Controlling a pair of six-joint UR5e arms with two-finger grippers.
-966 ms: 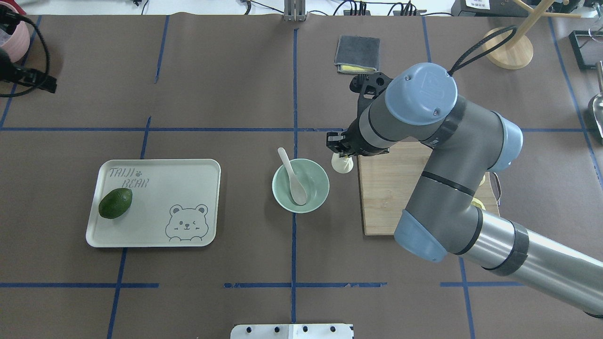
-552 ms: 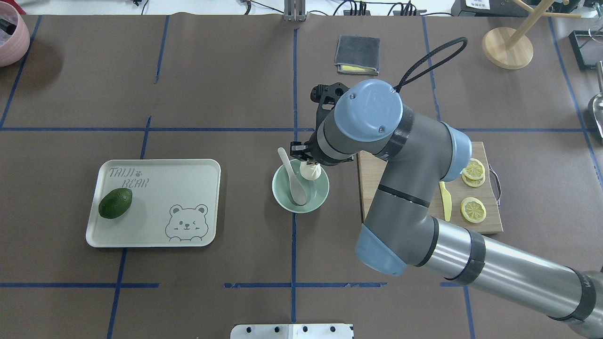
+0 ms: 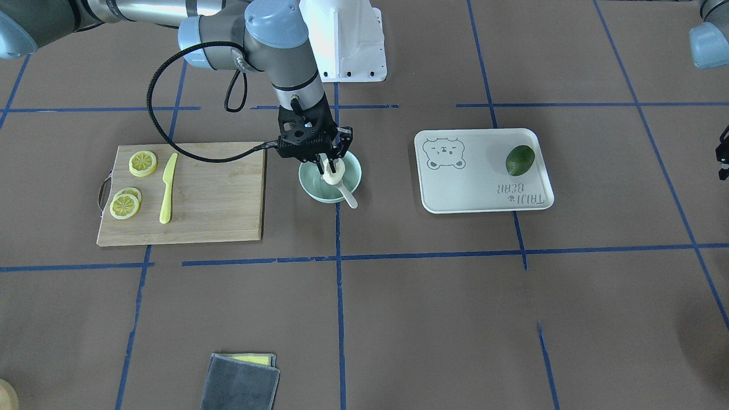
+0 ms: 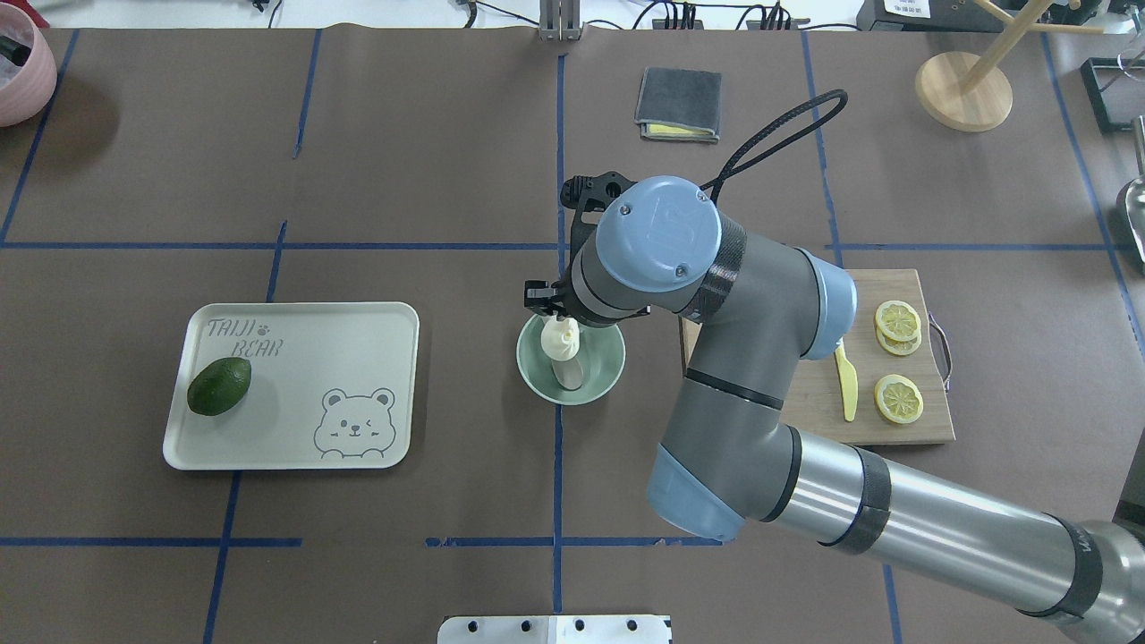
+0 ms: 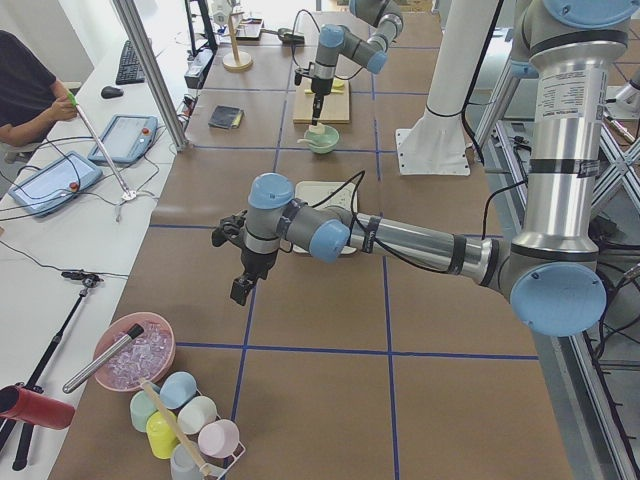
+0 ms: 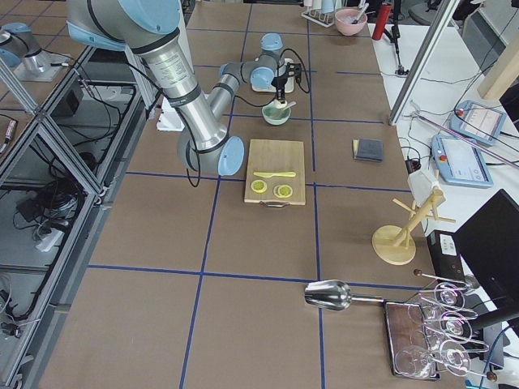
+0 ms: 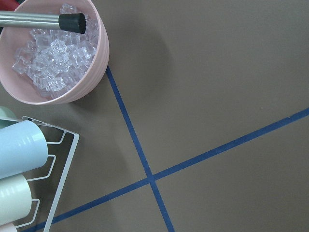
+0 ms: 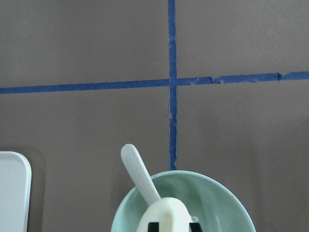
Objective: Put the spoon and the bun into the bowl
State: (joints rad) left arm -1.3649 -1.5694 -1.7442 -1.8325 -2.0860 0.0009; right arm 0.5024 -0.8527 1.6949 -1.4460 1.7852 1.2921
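The mint-green bowl (image 4: 601, 376) stands at the table's middle, also seen in the front view (image 3: 316, 192) and the right wrist view (image 8: 227, 195). The off-white spoon (image 3: 347, 197) lies in it, handle over the rim (image 8: 136, 169). My right gripper (image 4: 553, 320) is shut on the white bun (image 4: 558, 341) and holds it just over the bowl, above the spoon; it also shows in the front view (image 3: 332, 171). My left gripper (image 5: 242, 287) hovers far off near the table's left end. I cannot tell if it is open or shut.
A wooden cutting board (image 3: 216, 193) with lemon slices (image 3: 142, 163) and a yellow knife (image 3: 166, 188) lies right of the bowl. A bear-printed tray (image 4: 295, 385) with a green fruit (image 4: 218, 385) lies to the left. A grey cloth (image 4: 678, 103) lies beyond the bowl.
My right gripper carried the bun left from the cutting board's edge to over the bowl, above the spoon. The left arm left the overhead view's top left corner.
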